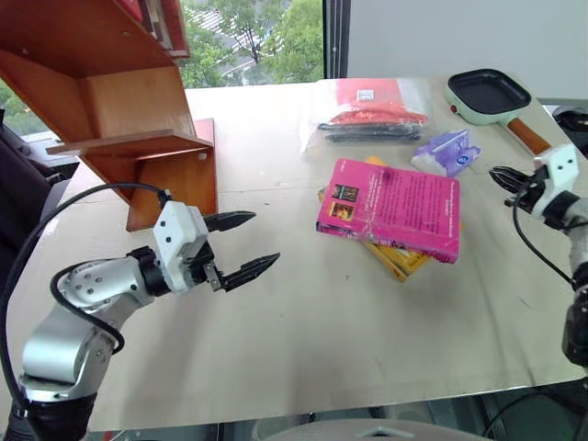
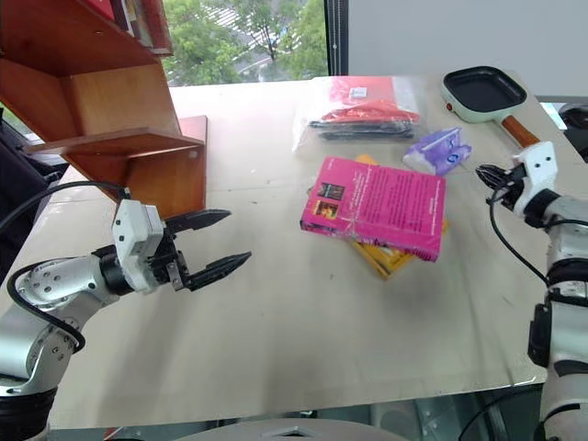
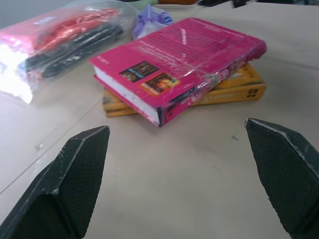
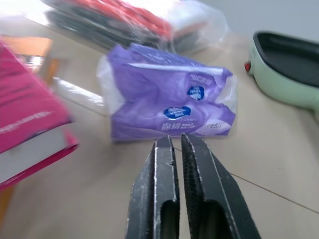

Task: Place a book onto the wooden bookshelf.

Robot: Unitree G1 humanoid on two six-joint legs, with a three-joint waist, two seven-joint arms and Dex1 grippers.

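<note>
thick magenta-pink paperback book [image 1: 390, 208] lies mid-table atop yellow book [image 1: 397, 256], untouched; reddish-brown wooden bookshelf [image 1: 119, 110] at far left corner. left gripper [image 1: 243, 245] fingers wide, empty; right gripper [image 1: 503, 178] pinched closed, empty. grasp, carry, placement all remain.

Glossy pink book [image 1: 390, 208]; smooth wooden bookshelf [image 1: 119, 110].

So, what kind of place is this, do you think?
Probably an indoor test room or office, not a home: a large beige table stands by a big window with green trees outside, and on it sits a mixed set of props, a reddish-brown wooden bookshelf and a mint-green electric pan.
</note>
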